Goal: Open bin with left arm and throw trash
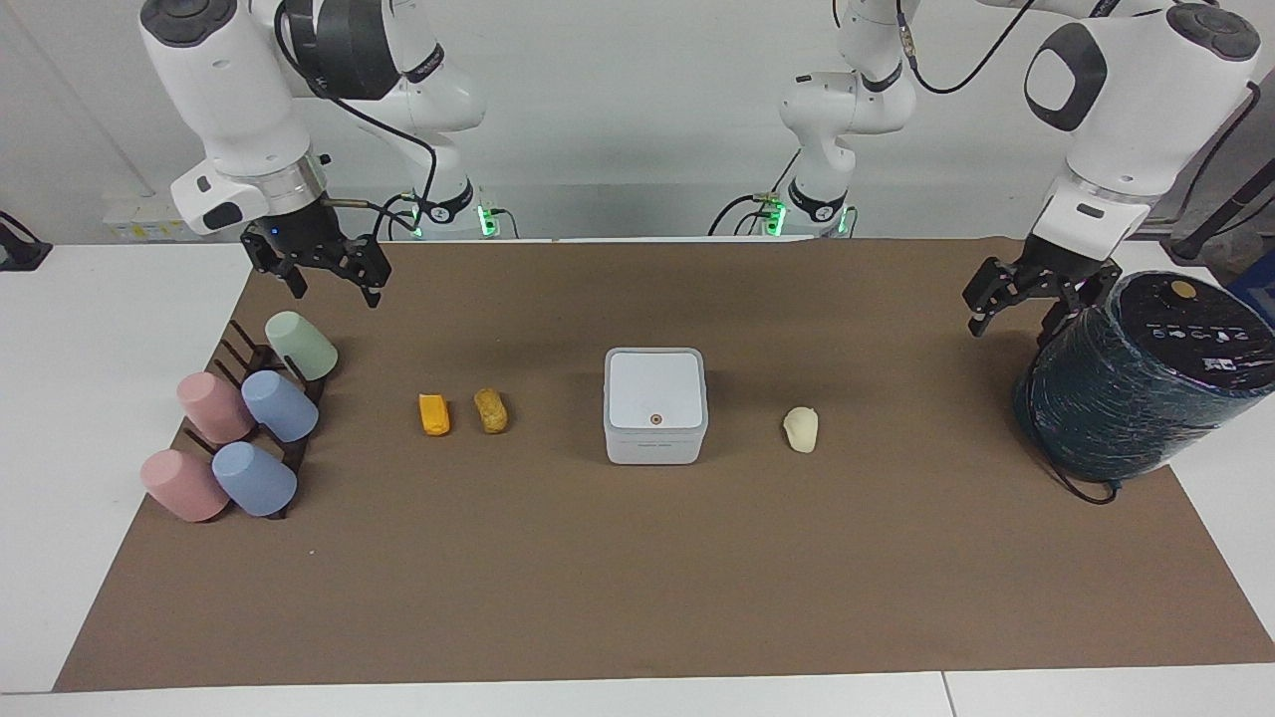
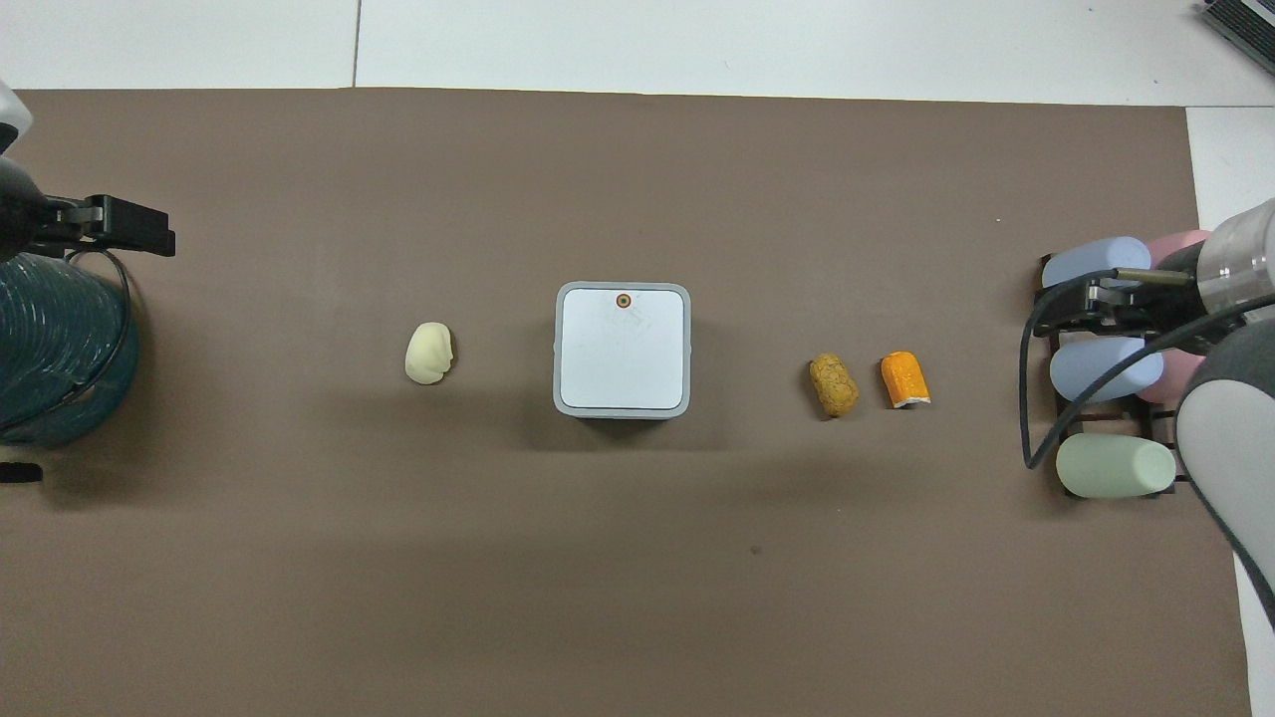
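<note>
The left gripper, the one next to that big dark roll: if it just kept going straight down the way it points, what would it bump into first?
Probably the brown mat beside the dark wrapped cylinder. The left gripper hangs open, pointing down; depth is unclear, so it might graze the cylinder's side.

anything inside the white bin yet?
Cannot tell: the bin has its lid down, so its inside is covered. All three trash pieces lie outside on the mat: orange lump, golden-brown lump, cream lump.
</note>
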`<state>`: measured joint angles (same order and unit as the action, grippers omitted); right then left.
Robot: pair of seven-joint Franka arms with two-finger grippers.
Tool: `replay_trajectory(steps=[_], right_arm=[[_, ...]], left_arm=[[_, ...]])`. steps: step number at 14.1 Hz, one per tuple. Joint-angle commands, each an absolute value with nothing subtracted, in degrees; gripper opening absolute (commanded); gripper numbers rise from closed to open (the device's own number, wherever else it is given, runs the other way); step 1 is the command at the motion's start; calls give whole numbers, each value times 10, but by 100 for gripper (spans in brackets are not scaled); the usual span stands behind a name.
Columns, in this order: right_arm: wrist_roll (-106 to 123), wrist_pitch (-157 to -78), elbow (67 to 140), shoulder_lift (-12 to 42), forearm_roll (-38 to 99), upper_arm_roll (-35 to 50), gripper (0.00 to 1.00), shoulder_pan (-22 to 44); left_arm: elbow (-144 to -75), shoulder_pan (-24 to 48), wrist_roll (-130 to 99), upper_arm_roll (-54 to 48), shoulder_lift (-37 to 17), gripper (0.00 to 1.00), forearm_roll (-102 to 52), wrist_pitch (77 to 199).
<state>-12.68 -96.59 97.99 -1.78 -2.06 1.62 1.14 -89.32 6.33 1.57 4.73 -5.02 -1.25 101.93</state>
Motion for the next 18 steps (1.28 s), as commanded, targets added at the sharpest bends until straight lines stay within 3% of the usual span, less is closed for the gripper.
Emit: replay_trajectory(steps=[1,6,8,9,11,14,18], right_arm=[[-116,-967,990,-29,-21,19,100,5],[-116,-967,990,-29,-21,19,100,5],[-116,-967,990,-29,-21,19,100,5],[-116,-967,990,-29,-21,19,100,5],[-116,-967,990,-29,-21,19,100,5],[-115,-967,990,-29,-21,18,100,5],[-117,-954,990,-31,-21,18,100,7]], left_arm=[[-898,62,16,44,-39,100,-1,1010],[-903,74,-3,38,-38,100,-1,1009],[-908,110,-61,38,-36,100,-1,1009],[-910,126,-93,38,-36,92,-1,1010],[-913,159,-167,36,-34,58,-2,1012],[-922,205,-291,35,-33,23,-6,1025],[-949,251,-399,34,-34,0,-8,1073]])
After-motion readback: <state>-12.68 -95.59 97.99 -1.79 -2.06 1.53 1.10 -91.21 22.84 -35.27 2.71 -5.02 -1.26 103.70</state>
